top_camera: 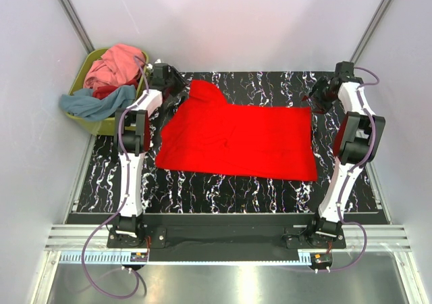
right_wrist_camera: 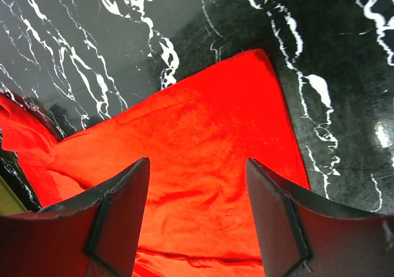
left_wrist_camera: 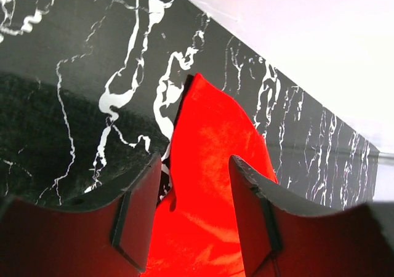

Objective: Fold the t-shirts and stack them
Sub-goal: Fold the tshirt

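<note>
A bright red t-shirt (top_camera: 236, 142) is seen from above, laid flat on a black table (top_camera: 223, 189) veined with white like marble. The shirt is spread wide across the middle of the table, between the two robot arms. At its far left corner a flap of cloth juts toward the back edge.

The left tool (top_camera: 165, 81) is placed at that far left corner, just beside the flap. In the left wrist view its two fingers (left_wrist_camera: 138, 197) are seen apart, with nothing clamped; the red flap lies on the table in the gap between them.

The right tool (top_camera: 322, 91) is placed at the shirt's far right corner. In the right wrist view its fingers (right_wrist_camera: 123, 209) are likewise spread wide and hold nothing; the shirt's corner is seen flat on the table below them.

An olive-green plastic basket (top_camera: 101, 125) stands on the table's far left corner, by the wall. More shirts are heaped in it:
- A pink t-shirt (top_camera: 118, 64) is piled on top.
- A grey-blue t-shirt (top_camera: 91, 101) is draped over the near rim.
- A bit of darker red cloth (top_camera: 104, 91) shows between the two.
</note>
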Tool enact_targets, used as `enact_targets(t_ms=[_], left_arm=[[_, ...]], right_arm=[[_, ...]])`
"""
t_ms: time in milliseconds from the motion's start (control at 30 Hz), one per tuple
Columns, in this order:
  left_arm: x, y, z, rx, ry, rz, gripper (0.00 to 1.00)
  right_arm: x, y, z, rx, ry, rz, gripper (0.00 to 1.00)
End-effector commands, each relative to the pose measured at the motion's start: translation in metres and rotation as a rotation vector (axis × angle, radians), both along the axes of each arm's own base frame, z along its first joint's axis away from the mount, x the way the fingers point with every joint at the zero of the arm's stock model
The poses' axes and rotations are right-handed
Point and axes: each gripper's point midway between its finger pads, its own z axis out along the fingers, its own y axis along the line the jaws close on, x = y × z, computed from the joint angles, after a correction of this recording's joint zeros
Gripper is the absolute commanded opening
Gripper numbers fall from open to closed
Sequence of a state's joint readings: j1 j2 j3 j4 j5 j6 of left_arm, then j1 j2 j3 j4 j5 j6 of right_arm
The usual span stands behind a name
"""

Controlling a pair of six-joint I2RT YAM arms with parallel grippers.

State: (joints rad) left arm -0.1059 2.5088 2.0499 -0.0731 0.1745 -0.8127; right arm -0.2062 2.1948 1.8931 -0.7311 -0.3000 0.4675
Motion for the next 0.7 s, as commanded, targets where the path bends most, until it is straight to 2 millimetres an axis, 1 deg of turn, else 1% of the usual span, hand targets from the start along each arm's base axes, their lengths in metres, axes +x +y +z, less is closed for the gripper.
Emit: enact_targets(t_ms=[0, 33, 133, 200, 233, 300, 333, 400, 433, 500, 533, 567, 600, 667], left_arm=[[-0.003, -0.003, 0.001, -0.021, 0.015, 0.029, 0.52], [-0.004, -0.005, -0.003, -0.027, 0.024, 0.021, 0.50], [-0.010, -0.013, -0.016, -0.016, 0.063, 0.011, 0.50], [-0.010, -0.016, -0.017, -0.020, 0.065, 0.009, 0.50], [-0.012, -0.018, -0.021, -0.022, 0.081, 0.011, 0.50], [-0.008, -0.019, -0.018, -0.029, 0.075, 0.011, 0.49], [-0.011, -0.019, -0.025, -0.029, 0.104, 0.018, 0.49], [-0.010, -0.020, -0.026, -0.041, 0.119, 0.025, 0.50], [-0.011, -0.022, -0.032, -0.062, 0.134, 0.026, 0.49], [-0.007, -0.027, -0.029, -0.084, 0.127, 0.016, 0.49], [-0.007, -0.027, -0.034, -0.085, 0.133, 0.017, 0.48], [-0.006, -0.028, -0.035, -0.086, 0.131, 0.018, 0.48], [-0.001, -0.029, -0.029, -0.089, 0.111, 0.012, 0.46], [0.002, -0.029, -0.029, -0.084, 0.097, 0.002, 0.43]], right_arm=[[-0.001, 0.000, -0.002, 0.008, 0.001, 0.012, 0.71], [-0.001, 0.001, -0.003, 0.012, 0.002, 0.014, 0.71], [0.000, 0.000, -0.004, 0.016, 0.003, 0.008, 0.71], [0.001, 0.000, -0.005, 0.020, 0.000, 0.006, 0.71], [0.002, 0.001, -0.005, 0.022, 0.000, 0.005, 0.71], [0.003, -0.001, -0.005, 0.021, -0.004, 0.004, 0.71], [0.003, -0.001, -0.005, 0.021, -0.003, 0.002, 0.71], [0.003, -0.004, -0.005, 0.019, -0.004, -0.003, 0.71], [0.003, -0.005, -0.005, 0.019, -0.004, -0.004, 0.71], [0.003, -0.007, -0.007, 0.021, -0.001, -0.009, 0.71], [0.003, -0.007, -0.007, 0.024, -0.003, -0.012, 0.71], [0.003, -0.008, -0.007, 0.025, -0.003, -0.013, 0.71], [0.003, -0.008, -0.007, 0.026, -0.001, -0.013, 0.72], [0.004, -0.012, -0.008, 0.014, 0.000, -0.023, 0.71]])
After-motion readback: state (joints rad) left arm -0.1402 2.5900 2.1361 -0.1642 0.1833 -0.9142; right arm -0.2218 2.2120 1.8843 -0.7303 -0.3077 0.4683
